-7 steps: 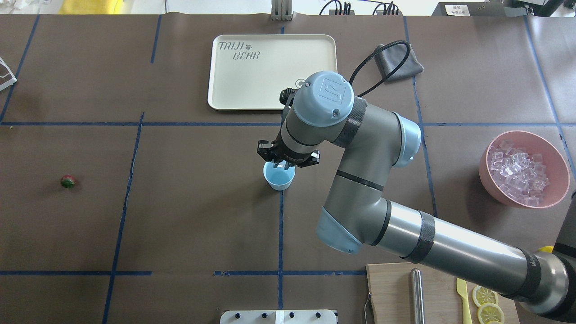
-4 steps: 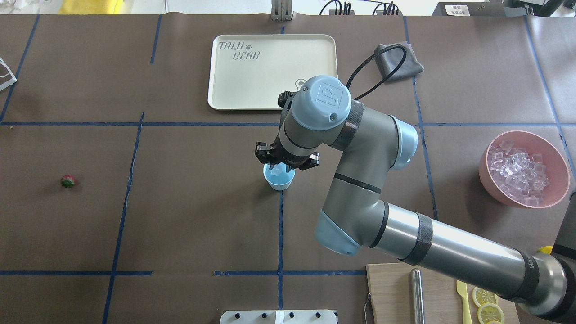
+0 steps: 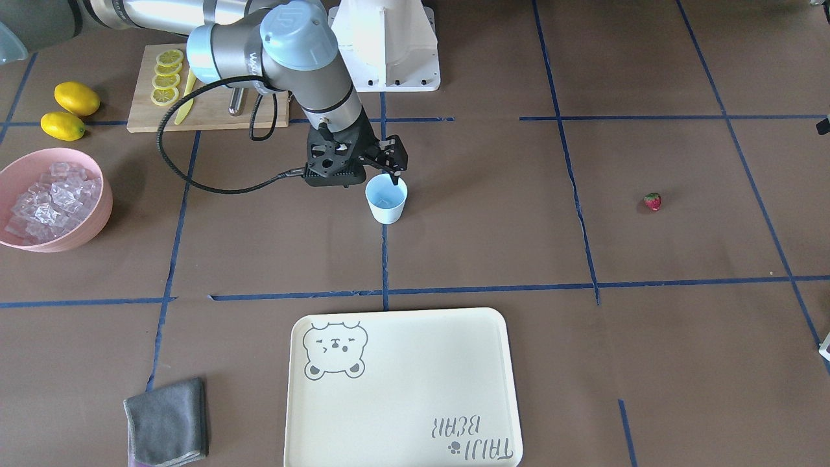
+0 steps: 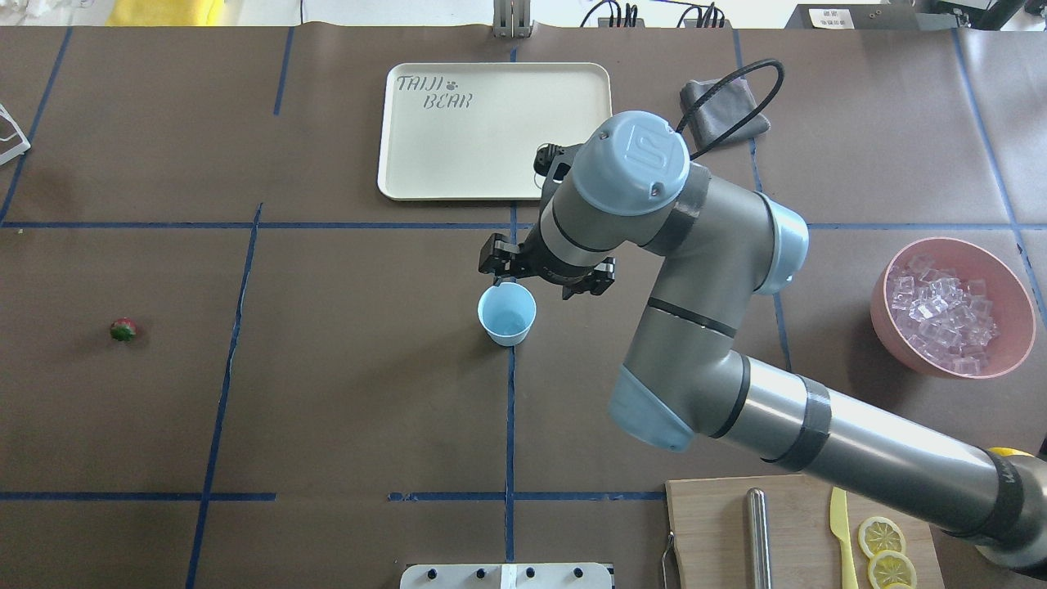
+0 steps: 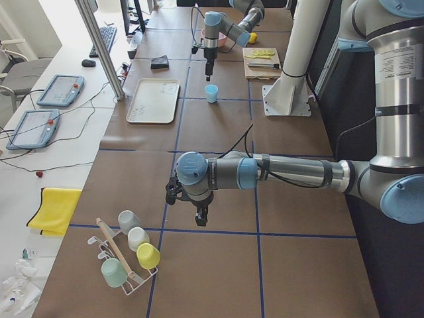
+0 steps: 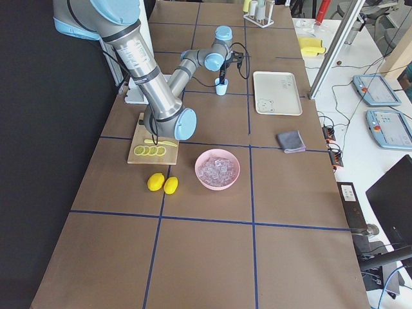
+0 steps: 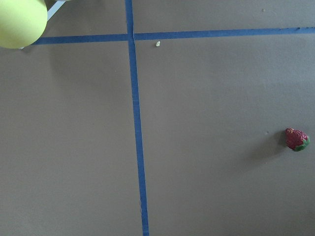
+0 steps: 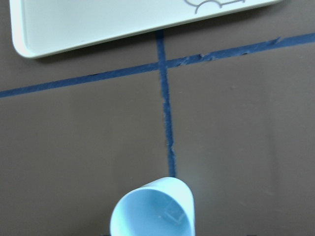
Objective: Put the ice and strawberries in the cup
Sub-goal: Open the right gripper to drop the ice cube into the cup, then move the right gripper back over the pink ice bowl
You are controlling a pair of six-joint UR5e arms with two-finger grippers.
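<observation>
The pale blue cup (image 4: 507, 315) stands upright mid-table; it also shows in the front view (image 3: 386, 200). The right wrist view shows one clear ice cube (image 8: 172, 215) lying inside the cup (image 8: 147, 216). My right gripper (image 4: 530, 286) hovers just beyond the cup's far-right rim, open and empty; it also shows in the front view (image 3: 387, 175). More ice (image 4: 941, 315) fills the pink bowl (image 4: 882, 315) at the right. The strawberry (image 4: 123, 330) lies alone far left, and shows in the left wrist view (image 7: 297, 139). My left gripper (image 5: 201, 215) hangs above the table near it; I cannot tell whether it is open or shut.
A cream tray (image 4: 409, 176) lies behind the cup, with a grey cloth (image 4: 728, 123) to its right. A cutting board (image 4: 712, 532) with lemon slices and a yellow knife sits front right. Two whole lemons (image 3: 71, 110) lie near the bowl. A cup rack (image 5: 126, 258) stands at the left end.
My right gripper let the ice cube drop into the cup. It then moved right and toward the tray, off the cup's mouth. The strawberry has not moved.
</observation>
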